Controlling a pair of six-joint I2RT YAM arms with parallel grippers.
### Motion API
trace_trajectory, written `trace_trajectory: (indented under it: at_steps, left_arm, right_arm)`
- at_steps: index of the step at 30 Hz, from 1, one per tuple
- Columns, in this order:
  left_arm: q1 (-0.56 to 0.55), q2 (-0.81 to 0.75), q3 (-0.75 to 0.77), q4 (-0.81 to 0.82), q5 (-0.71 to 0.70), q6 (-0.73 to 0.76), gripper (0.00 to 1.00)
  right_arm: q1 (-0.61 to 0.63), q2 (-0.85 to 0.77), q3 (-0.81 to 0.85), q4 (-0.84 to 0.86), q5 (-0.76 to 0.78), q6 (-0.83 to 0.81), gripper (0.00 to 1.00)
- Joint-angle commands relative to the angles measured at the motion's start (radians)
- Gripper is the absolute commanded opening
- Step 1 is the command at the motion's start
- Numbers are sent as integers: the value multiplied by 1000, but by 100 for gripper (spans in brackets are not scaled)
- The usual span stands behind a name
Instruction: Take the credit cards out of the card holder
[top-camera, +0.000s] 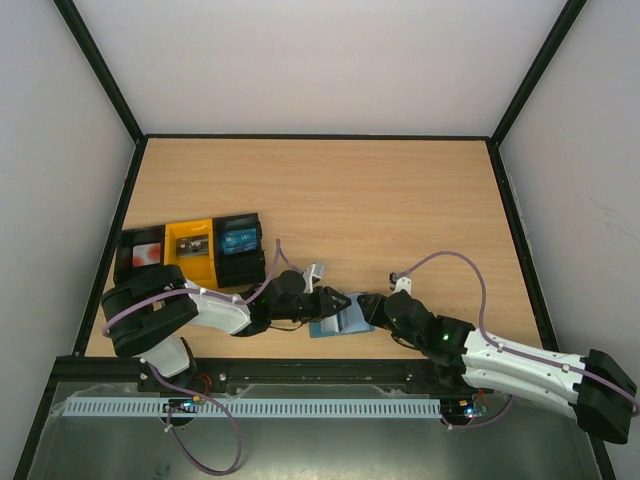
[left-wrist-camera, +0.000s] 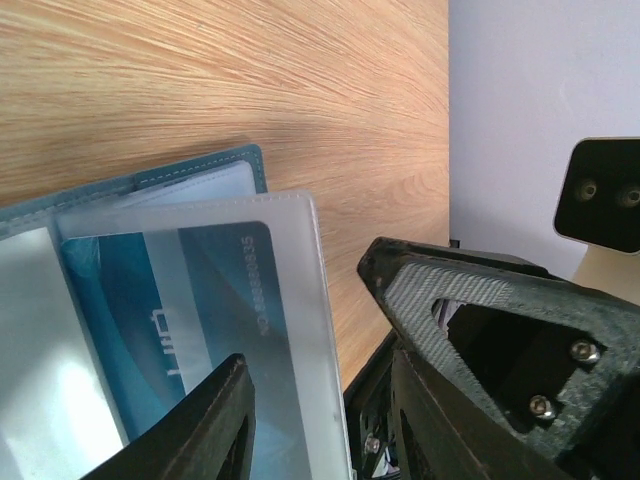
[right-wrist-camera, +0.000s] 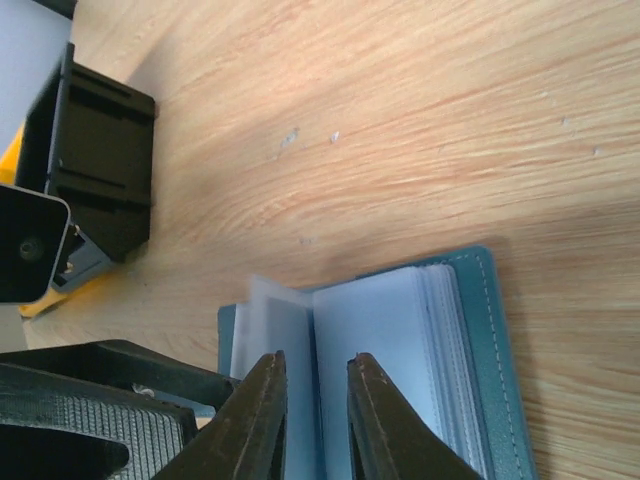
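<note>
Teal card holder (top-camera: 338, 325) lies open on the wooden surface (top-camera: 330, 190) in the top view, between the left tool (top-camera: 322, 300) and the right tool (top-camera: 367, 308). Beyond the left tool stand two black trays (top-camera: 241, 252) with a yellow tray (top-camera: 192, 250) between them; their contents are unclear.

Left wrist view: the left tool (left-wrist-camera: 305, 320) is spread, and a clear sleeve (left-wrist-camera: 290, 300) holding a blue card (left-wrist-camera: 170, 310) lies in its gap.

Right wrist view: the right tool (right-wrist-camera: 312, 360) is narrowly parted just over the holder's stacked sleeves (right-wrist-camera: 400, 350). One leaf (right-wrist-camera: 265, 312) stands up, blurred.
</note>
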Motion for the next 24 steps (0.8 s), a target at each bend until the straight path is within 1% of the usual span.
trace_trajectory:
  at_steps: [1,5,8,10,15,17,24]
  left_arm:
    - [-6,-18,-4,39,-18,17,40]
    - [-4,-47,-14,-35,-53,34,42]
    - [-1,-69,-43,-41,-79,29,43]
    - [1,-77,-60,-39,-86,23,43]
    - [5,-73,-79,-43,-92,23,42]
    - [5,-68,-82,-41,-97,21,41]
    - [6,-30,-83,-23,-96,19,39]
  right_arm:
    - [3,-52,29,-111,73,2,20]
    - [4,-33,27,-65,34,-12,25]
    - [4,3,34,-24,-3,-25,29]
    - [4,38,33,-4,-6,-37,29]
    - [4,149,28,58,-54,-61,25]
    - [4,187,30,74,-69,-71,23]
    - [4,270,7,104,-68,-76,17]
